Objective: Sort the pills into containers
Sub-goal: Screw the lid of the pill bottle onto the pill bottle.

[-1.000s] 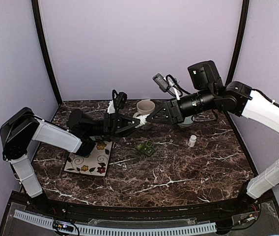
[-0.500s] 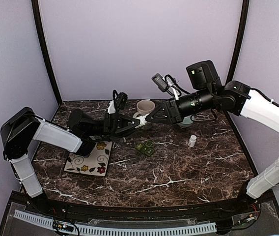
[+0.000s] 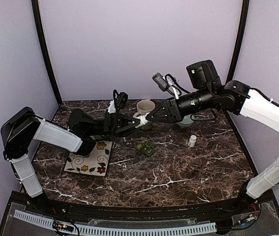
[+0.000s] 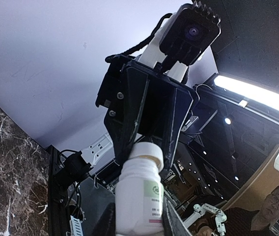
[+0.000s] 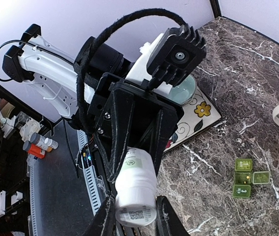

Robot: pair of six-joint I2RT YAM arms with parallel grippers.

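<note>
The left tool (image 3: 135, 124) and the right tool (image 3: 149, 118) meet tip to tip in the air above the tabletop (image 3: 188, 172). Each is closed on an opposite end of one white pill bottle (image 4: 138, 189), which lies roughly level between them. In the left wrist view, the left tool's fingers (image 4: 175, 222) clamp the labelled body of the bottle. The right tool grips the capped end straight ahead of it. In the right wrist view, the right tool's fingers (image 5: 165, 216) pinch the near end of the bottle, and the left tool holds the far end.

The containers (image 3: 145, 147), a small dark green strip of joined square compartments, sit on the tabletop. They are below the meeting tools, a little to the near side and well apart from both. In the right wrist view they lie ahead of the right tool and to its right. A green square juts from the side of the middle compartment and seems to be an opened lid.

A cream mug (image 3: 145, 106) stands just behind the two tool tips. A flowered plate (image 3: 90, 162) lies under the left arm, behind the left tool. A small white vial (image 3: 192, 141) stands upright under the right arm, behind the right tool and on its near side.
</note>
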